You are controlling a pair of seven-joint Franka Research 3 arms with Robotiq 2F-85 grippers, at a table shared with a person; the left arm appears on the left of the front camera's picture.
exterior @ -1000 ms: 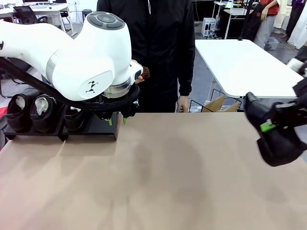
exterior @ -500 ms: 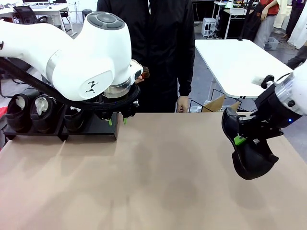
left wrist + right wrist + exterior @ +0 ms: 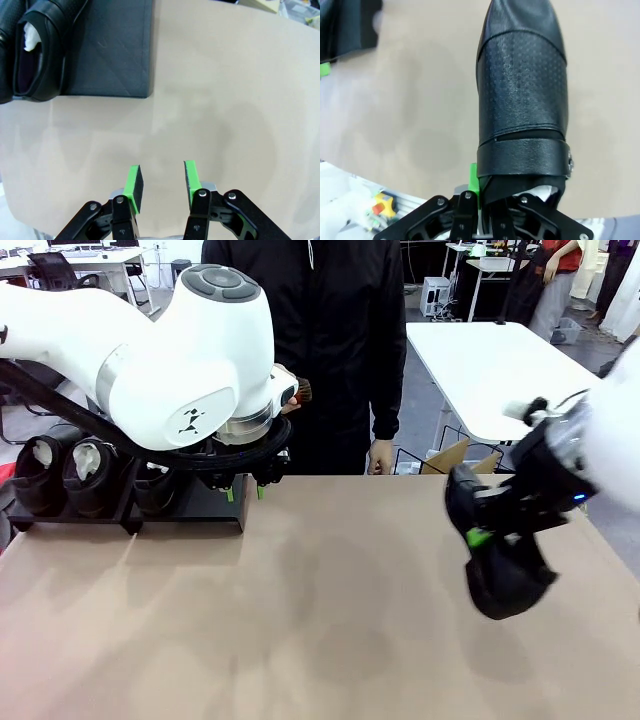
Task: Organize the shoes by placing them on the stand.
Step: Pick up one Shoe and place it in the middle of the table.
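I saw my right gripper [image 3: 478,535] clamped on a glossy black shoe [image 3: 522,85] with a perforated leather band. My left gripper [image 3: 161,182] stood apart and empty near the matte stand [image 3: 112,55].

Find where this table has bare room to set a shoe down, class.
Free: the tan table between the left gripper and the shoe the right gripper holds; also the stand half beside its shoe. Crowded: far-left corner, around the parked shoes.

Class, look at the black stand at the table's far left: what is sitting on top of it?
On the stand, three black shoes: two with white stuffing, a third partly covered by the left arm. The stand's right end is bare.
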